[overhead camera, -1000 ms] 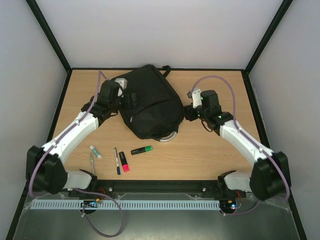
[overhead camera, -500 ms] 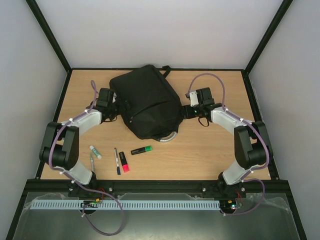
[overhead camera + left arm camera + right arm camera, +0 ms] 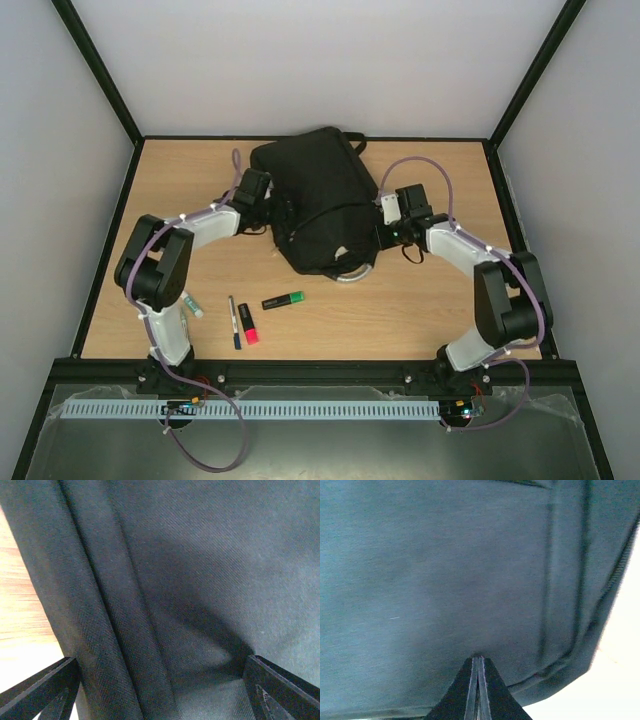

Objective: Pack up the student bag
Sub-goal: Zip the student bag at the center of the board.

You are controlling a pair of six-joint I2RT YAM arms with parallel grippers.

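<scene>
Student bag (image 3: 315,200) lies on wooden table (image 3: 430,300), flanked by left gripper (image 3: 160,680), jaws wide apart, and right gripper (image 3: 478,662), jaws pressed together at its fabric.

Student bag (image 3: 200,580): matt woven cloth (fine twill); table (image 3: 440,300) wood-grain.

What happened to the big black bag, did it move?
Yes. The student bag slid to the right, judged against the green highlighter, which stayed put.
</scene>
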